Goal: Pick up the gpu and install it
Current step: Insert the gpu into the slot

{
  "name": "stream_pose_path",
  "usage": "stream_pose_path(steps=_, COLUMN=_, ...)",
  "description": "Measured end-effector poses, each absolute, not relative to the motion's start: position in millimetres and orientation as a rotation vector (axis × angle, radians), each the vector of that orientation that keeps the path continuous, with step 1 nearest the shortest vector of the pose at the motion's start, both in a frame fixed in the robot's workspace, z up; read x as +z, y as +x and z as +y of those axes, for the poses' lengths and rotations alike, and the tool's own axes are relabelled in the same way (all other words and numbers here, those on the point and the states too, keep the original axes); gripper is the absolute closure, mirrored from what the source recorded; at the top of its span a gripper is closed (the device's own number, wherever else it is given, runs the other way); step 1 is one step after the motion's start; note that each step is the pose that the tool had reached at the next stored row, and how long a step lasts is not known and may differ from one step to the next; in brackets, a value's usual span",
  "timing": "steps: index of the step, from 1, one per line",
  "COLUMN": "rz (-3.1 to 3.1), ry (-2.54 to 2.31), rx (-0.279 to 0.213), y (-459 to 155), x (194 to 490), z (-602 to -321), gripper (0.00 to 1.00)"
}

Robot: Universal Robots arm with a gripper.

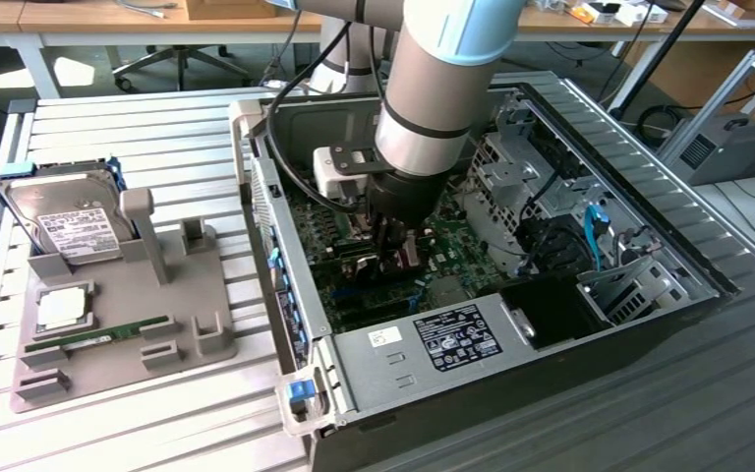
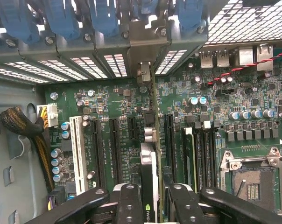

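Note:
In the wrist view the gpu (image 2: pixel 149 179) stands on edge between my two black fingers (image 2: pixel 129 205). My gripper (image 2: pixel 155 207) is shut on the gpu. The card's thin edge runs across the green motherboard (image 2: pixel 211 102) among the black expansion slots. Its silver bracket end (image 2: pixel 144 72) reaches the rear slot openings of the case. I cannot tell whether the card sits fully in its slot. In the exterior view my gripper (image 1: pixel 388 258) is low inside the open computer case (image 1: pixel 483 344), over the motherboard, and the arm hides most of the card.
A grey holder tray (image 1: pixel 129 344) on the exterior view's left carries a silver hard drive (image 1: pixel 70 226) with blue rails, a processor chip (image 1: pixel 63 310) and a narrow green memory stick (image 1: pixel 95 336). Blue slot latches (image 2: pixel 103 18), a white slot (image 2: pixel 78 149) and a braided cable (image 2: pixel 24 126) surround the card.

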State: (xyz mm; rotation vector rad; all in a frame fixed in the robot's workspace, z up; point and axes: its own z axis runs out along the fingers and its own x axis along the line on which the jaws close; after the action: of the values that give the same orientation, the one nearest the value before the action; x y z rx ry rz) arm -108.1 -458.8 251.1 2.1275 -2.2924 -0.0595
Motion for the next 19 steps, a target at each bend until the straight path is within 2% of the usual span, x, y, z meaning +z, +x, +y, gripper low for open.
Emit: stream_pose_path(steps=19, rz=-2.296, ry=2.130, rx=-0.054, y=-108.1, x=250.2, z=-458.8, gripper=0.73)
